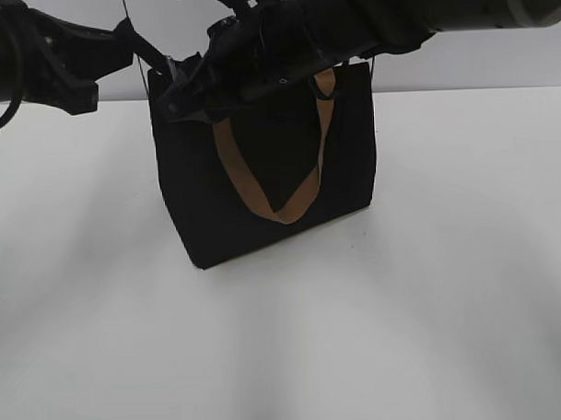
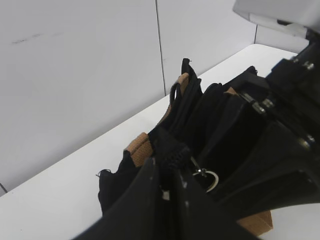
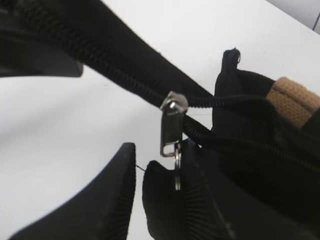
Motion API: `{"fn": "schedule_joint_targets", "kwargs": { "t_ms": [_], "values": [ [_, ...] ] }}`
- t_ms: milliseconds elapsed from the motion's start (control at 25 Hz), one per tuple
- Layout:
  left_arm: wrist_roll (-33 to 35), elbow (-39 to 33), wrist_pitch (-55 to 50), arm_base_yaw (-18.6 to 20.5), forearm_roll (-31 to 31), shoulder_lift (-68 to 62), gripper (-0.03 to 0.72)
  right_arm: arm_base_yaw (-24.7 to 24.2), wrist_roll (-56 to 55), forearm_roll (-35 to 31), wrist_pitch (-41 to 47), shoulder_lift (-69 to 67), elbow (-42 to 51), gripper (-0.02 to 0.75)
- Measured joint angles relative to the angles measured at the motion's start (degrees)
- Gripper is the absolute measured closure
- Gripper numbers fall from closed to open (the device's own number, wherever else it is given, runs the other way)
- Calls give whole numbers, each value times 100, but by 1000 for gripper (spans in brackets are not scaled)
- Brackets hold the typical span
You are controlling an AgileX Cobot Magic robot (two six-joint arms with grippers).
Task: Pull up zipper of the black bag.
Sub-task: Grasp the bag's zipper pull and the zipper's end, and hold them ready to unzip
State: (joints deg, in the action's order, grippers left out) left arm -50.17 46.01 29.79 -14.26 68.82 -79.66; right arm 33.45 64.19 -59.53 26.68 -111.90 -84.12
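Note:
The black bag (image 1: 261, 174) stands upright on the white table, one tan strap hanging down its front. My left gripper (image 1: 160, 71) is at the bag's top left corner. In the left wrist view it (image 2: 170, 170) is shut on the black fabric end of the zipper. The zipper (image 3: 172, 125) has a silvery slider with a thin ring pull (image 2: 207, 180). It is joined up-left of the slider and split toward the bag (image 3: 250, 130). My right gripper (image 3: 138, 170) sits just below the slider, its fingers a narrow gap apart with the ring pull between. The ring lies by the right finger's inner side.
The white table (image 1: 404, 307) spreads all round the bag. A pale wall (image 2: 75, 75) stands close behind it. The dark right arm crosses above the bag's top edge. A tan tab (image 3: 295, 100) marks the bag's end.

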Motion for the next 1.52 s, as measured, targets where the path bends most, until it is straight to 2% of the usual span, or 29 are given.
{"fn": "schedule_joint_targets", "kwargs": {
  "t_ms": [280, 480, 720, 1320, 1520],
  "values": [
    [0, 0, 0, 0, 0, 0, 664, 0, -1, -6, -134, -33, -6, 516],
    [0, 0, 0, 0, 0, 0, 664, 0, -103, -6, -144, -33, -6, 677],
    [0, 0, -102, 0, 0, 0, 664, 0, -112, 54, -144, -33, -11, 750],
    [0, 0, -140, -13, 10, 0, 664, -278, -1201, 1039, 520, 116, -80, 752],
    [0, 0, -140, -24, 10, 0, 665, -342, -1409, 1403, 834, 126, -429, 752]
  ]
}}
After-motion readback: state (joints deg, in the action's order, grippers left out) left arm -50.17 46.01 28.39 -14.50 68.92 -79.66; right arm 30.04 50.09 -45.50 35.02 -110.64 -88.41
